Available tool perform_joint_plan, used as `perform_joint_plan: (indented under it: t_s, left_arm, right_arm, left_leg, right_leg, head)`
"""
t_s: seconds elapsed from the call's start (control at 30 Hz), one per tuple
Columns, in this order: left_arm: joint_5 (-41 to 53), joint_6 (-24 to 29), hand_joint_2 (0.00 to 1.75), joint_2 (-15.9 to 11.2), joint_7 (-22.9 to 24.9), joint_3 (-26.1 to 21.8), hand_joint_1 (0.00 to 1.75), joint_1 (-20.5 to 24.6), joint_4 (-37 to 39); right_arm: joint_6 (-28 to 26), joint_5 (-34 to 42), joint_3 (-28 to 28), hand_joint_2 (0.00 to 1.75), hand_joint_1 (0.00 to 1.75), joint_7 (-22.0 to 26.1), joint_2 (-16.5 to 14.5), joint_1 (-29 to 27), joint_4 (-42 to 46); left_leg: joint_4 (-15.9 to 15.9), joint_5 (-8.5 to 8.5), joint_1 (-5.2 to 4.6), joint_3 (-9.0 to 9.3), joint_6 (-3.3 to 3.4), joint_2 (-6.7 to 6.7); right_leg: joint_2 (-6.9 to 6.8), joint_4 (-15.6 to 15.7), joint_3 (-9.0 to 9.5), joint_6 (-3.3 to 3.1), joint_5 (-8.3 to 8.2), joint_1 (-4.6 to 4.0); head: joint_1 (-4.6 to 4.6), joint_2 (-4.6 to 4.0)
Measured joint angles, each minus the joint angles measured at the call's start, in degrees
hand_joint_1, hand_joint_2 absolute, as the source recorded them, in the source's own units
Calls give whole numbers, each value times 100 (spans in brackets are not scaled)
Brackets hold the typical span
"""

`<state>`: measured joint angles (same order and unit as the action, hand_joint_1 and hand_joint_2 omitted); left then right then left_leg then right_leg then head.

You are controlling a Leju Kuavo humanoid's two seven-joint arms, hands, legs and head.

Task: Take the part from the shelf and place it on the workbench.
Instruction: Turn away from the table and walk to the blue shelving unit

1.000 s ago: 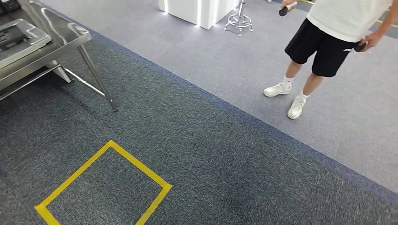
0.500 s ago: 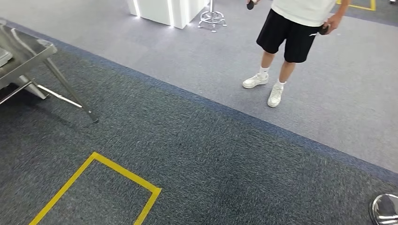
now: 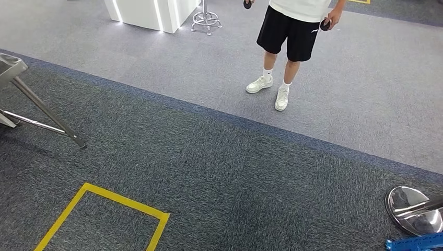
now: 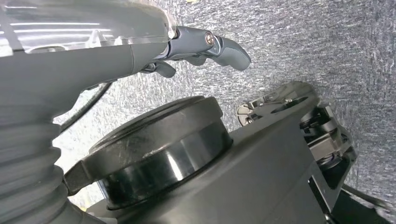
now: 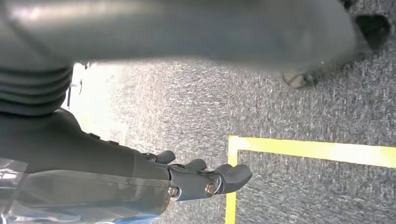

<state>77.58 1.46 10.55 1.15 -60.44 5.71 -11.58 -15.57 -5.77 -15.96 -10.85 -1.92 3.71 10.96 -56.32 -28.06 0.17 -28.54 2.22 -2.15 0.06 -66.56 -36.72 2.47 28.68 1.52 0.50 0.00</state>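
Note:
A corner of the metal workbench (image 3: 10,65) with its slanted leg (image 3: 47,116) stands at the far left of the head view. In the left wrist view my left hand (image 4: 205,46) hangs over grey carpet, fingers held loosely apart, with nothing in it. The right wrist view shows my right hand (image 5: 205,179) above the carpet near a yellow tape line (image 5: 317,150); its fingers are also apart and hold nothing. At the bottom right corner of the head view a blue metal bar (image 3: 418,243) pokes in.
A person (image 3: 292,31) in black shorts and white shoes stands at the back, with a dark object in each hand. A yellow tape square (image 3: 104,209) marks the dark carpet at front left. A shiny round base (image 3: 412,209) sits at right. A white counter (image 3: 151,13) and a stool (image 3: 205,18) stand far back.
The camera has turned to the right: the workbench has slid almost out at the left, the person has shifted left, and the shiny base and blue bar have come into view.

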Motion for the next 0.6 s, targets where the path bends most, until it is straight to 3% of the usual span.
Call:
perform_joint_plan:
  t_s: [0.07,0.13,0.27,0.43,0.6]
  left_arm:
    - [7,19,87,-4,19,0,0,7,0]
    - [15,48,0,-12,54,0,0,5,0]
    - [23,133,0,-24,126,9,0,-37,0]
    - [42,168,0,-28,164,51,0,-60,0]
    - [69,167,0,-44,168,71,0,-63,0]
  right_arm:
    - [-1,-5,-6,175,0,-45,-7,11,-1]
    - [-9,-24,-13,175,0,-72,-18,20,-1]
    - [-1,-72,-17,0,0,-14,-28,10,-1]
    - [118,-140,-20,0,0,55,-31,9,-1]
    - [192,-129,-20,0,0,11,-60,7,-3]
  left_leg:
    - [-55,-52,-28,-25,-27,-21]
    - [-91,-87,-59,-50,-39,-23]
    - [-62,-61,-32,-40,-96,-19]
    - [-51,-51,-1,-40,-138,-17]
    - [-105,-69,-13,-59,-106,-16]
  right_leg:
    - [-45,674,367,-15,-201,5]
    - [-47,869,457,-60,-199,-9]
    - [-37,863,444,-130,-201,-47]
    - [-38,852,439,-174,-192,-79]
    - [-44,857,437,-156,-215,-56]
  head:
    - [-7,0]
    - [-29,1]
    - [-43,0]
    - [-43,0]
    - [-46,0]
